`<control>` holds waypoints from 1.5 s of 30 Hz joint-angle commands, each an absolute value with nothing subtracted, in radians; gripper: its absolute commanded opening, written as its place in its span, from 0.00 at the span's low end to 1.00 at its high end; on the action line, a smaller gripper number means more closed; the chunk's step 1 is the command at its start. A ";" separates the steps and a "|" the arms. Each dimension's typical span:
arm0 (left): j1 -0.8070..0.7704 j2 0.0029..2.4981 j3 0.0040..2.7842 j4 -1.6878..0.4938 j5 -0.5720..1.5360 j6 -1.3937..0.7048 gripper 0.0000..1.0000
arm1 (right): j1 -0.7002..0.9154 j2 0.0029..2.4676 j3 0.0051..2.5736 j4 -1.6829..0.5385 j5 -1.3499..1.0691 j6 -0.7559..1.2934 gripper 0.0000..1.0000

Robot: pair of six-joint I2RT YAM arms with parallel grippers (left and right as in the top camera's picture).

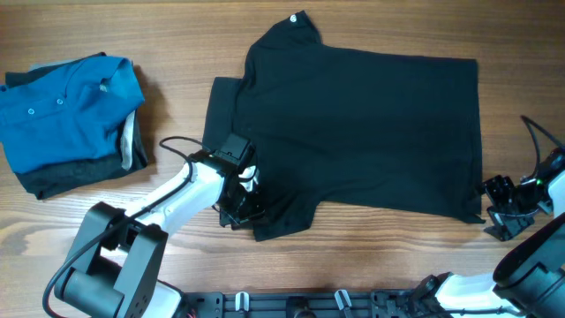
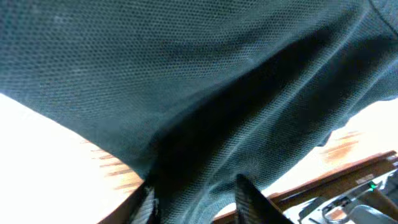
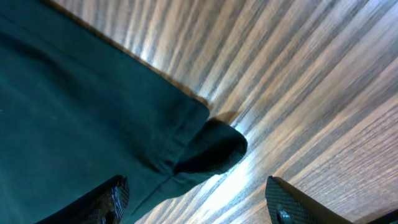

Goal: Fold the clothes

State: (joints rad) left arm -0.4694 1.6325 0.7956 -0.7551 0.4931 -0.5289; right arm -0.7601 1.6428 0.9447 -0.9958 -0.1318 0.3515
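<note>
The black shirt (image 1: 371, 124) lies spread flat on the wooden table, its collar (image 1: 296, 22) end at the left. My left gripper (image 1: 240, 199) sits at the shirt's near-left sleeve. In the left wrist view a bunched fold of the shirt (image 2: 186, 81) runs between the fingers (image 2: 196, 202), which are closing on it. My right gripper (image 1: 496, 210) is at the shirt's near-right corner. In the right wrist view it is open (image 3: 196, 199), one finger over the hem corner of the shirt (image 3: 74, 112), the other over bare wood.
A folded blue polo shirt (image 1: 71, 106) lies on a dark grey folded garment (image 1: 62, 181) at the left of the table (image 1: 177, 53). The table's near edge and the arm bases (image 1: 335, 305) are close behind the grippers.
</note>
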 commanded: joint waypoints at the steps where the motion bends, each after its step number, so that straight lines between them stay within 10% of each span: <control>1: -0.463 1.633 0.786 -0.773 0.469 -0.539 0.04 | -0.764 1.631 0.927 -0.988 -0.143 0.368 0.75; 14: -0.281 1.628 0.860 -0.845 0.736 -0.395 0.04 | -0.764 1.631 0.789 -0.849 -0.098 0.474 0.53; 17: -0.281 1.627 0.890 -0.854 0.736 -0.353 0.04 | -0.764 1.630 0.817 -0.866 -0.098 0.470 0.04; 27: -0.255 1.599 1.007 -0.833 0.710 -0.343 0.04 | -0.763 1.630 1.073 -1.103 -0.471 0.101 0.04; 45: -0.255 1.600 1.007 -0.279 0.286 -0.316 0.04 | -0.693 1.631 1.071 -0.819 -0.400 0.445 0.05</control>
